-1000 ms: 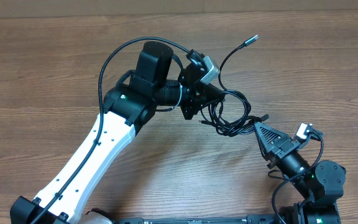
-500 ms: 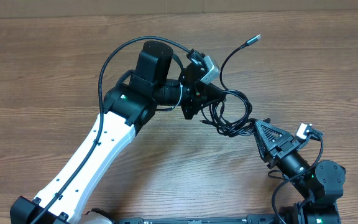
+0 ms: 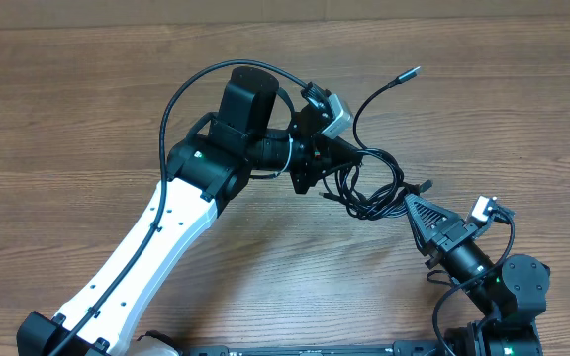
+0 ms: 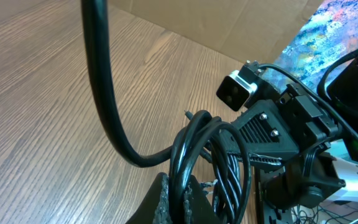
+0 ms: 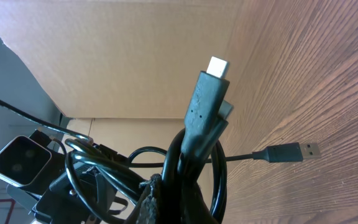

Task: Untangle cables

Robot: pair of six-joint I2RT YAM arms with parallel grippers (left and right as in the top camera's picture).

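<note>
Both arms meet over the brown wood-grain desk point(image 3: 87, 99), and between them sits the bundle of thin black cables point(image 3: 372, 190), bunched in loops right of centre. The left fingers point(image 3: 339, 156) reach in from the left side of the bundle. The wrist view shows them closed tight, with several loops of the cables point(image 4: 188, 149) pinched between the dark ribbed pads point(image 4: 161, 200). Opposite, the right fingers point(image 3: 419, 210) come up from the lower right, their black triangular tip pressed into the other edge of the knot. They too are clamped shut on the strands point(image 5: 148, 202). A slim dark-grey plug with a small pale metal tip point(image 5: 205, 93) stands straight up out of that grip. Behind it, a flat silver-ended plug point(image 5: 289, 151) stretches out sideways above the wood.

From above, one loose black cable end point(image 3: 407, 74) arcs up and away to the upper right, clear of the tangle, with its small connector in the air above the desk. The two sets of fingers sit close together, with only the knotted loops between them. A plain brown cardboard wall point(image 3: 265, 10) runs along the far edge of the desk.
</note>
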